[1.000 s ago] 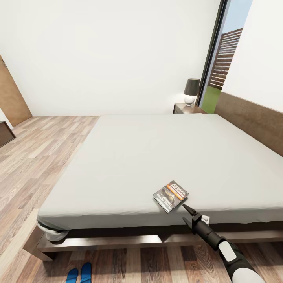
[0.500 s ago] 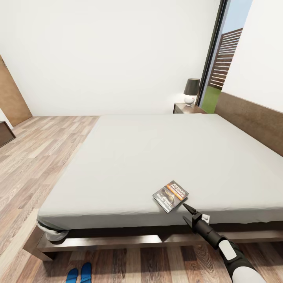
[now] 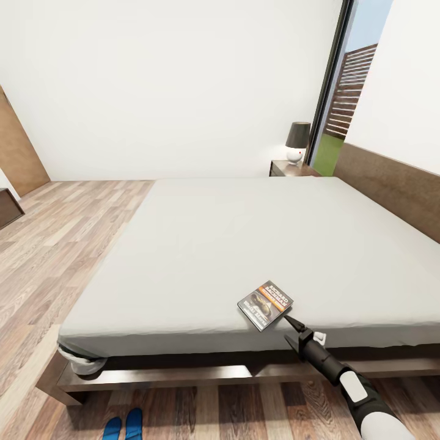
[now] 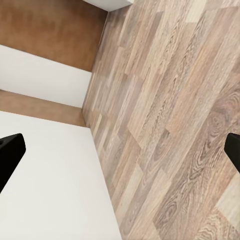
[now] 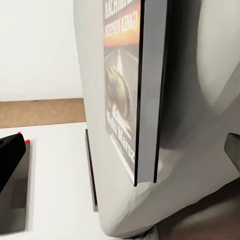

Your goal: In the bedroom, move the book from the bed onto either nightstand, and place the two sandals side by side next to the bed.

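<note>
The book (image 3: 265, 304) lies flat on the bed (image 3: 232, 244), close to the grey mattress's near edge, its dark cover with the orange band facing up. My right gripper (image 3: 287, 329) is open just short of the book's near corner, not touching it. In the right wrist view the book (image 5: 125, 90) shows its cover and an edge between the wide-apart fingertips (image 5: 11, 150). Two blue sandals (image 3: 124, 424) lie side by side on the floor by the near side of the bed. A nightstand (image 3: 293, 168) stands at the bed's far corner. My left gripper (image 4: 120, 150) hangs open over floor planks.
A dark-shaded lamp (image 3: 297, 140) sits on the nightstand, beside the tall window (image 3: 342, 116). The wooden headboard (image 3: 391, 183) runs along the right. Wood-plank floor (image 3: 55, 244) spreads left of the bed, with a brown door (image 3: 18, 153) and a dark cabinet corner (image 3: 7, 208).
The right forearm has shifted very slightly while the gripper stays at the book's near corner. Book and sandals have not moved.
</note>
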Motion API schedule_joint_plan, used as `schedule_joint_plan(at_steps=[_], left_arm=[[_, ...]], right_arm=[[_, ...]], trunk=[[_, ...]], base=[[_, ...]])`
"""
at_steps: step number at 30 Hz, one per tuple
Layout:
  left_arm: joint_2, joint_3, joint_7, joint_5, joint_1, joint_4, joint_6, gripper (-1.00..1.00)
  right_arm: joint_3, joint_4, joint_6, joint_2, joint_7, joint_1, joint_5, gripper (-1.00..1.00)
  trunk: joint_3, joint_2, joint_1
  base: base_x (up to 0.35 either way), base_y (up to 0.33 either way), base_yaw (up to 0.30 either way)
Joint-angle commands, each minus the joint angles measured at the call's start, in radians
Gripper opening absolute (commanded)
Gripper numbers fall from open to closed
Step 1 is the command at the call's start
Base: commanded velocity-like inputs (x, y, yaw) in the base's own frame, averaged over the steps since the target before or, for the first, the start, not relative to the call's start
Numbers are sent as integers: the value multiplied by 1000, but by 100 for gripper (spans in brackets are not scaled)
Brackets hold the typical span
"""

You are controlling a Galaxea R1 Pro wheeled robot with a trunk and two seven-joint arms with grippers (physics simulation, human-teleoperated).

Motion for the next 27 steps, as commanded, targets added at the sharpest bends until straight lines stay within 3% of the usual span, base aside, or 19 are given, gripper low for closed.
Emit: schedule_joint_plan(at_steps=[1, 27], left_arm=[[0, 0, 1, 9, 0, -1, -3, 100], [0, 0, 1, 9, 0, -2, -4, 100]], right_arm=[[-4, 1, 7, 0, 1, -2, -3, 100], [-4, 1, 8, -2, -2, -8, -3, 100]], trunk=[[-1, 0, 0], [-1, 0, 0]], base=[[0, 0, 0], [0, 0, 0]])
